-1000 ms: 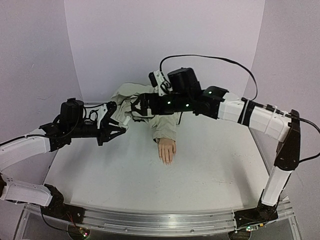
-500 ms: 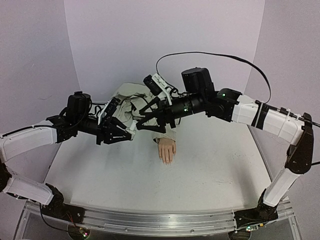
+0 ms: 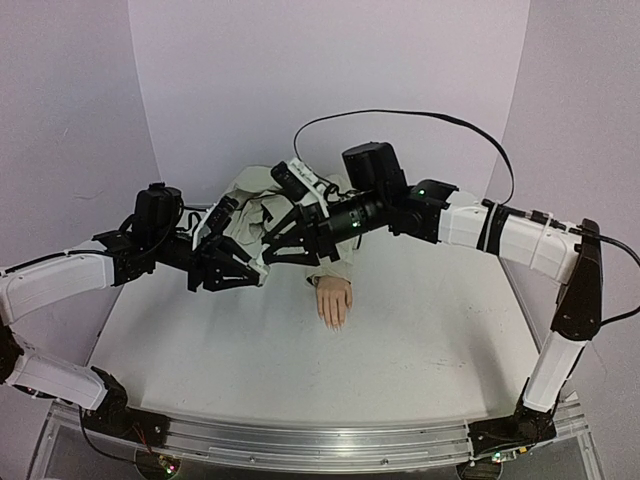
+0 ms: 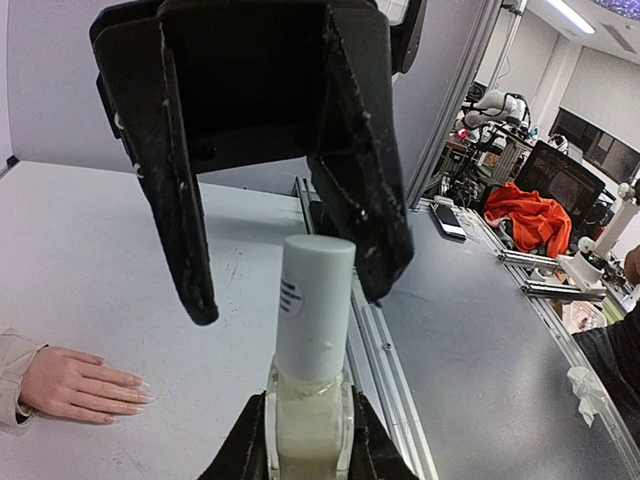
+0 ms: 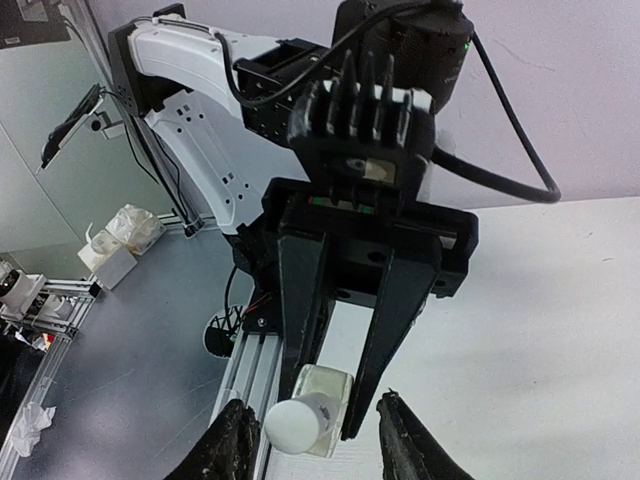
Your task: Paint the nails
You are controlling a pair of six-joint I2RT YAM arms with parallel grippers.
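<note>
White-capped pale bottle clamped in left gripper, lower centre; right gripper spread wide, straddling cap. Lower left, skin-coloured mannequin nails.

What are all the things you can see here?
mannequin hand: one, pale pinkish, flat on the middle of the table, fingers toward the near edge
nails: too tiny to count, skin-coloured, on its fingertips
sleeve: one, beige, at the wrist, bunched up behind it
bottle: one, clear glass with pale liquid and a white cap, held off the table
table: one, white
cable: one, black, looping above the right arm
orange cloth: one, on a bench beyond the table
left gripper: one, black, jaws shut on the bottle
right gripper: one, black, jaws open either side of the cap
</note>
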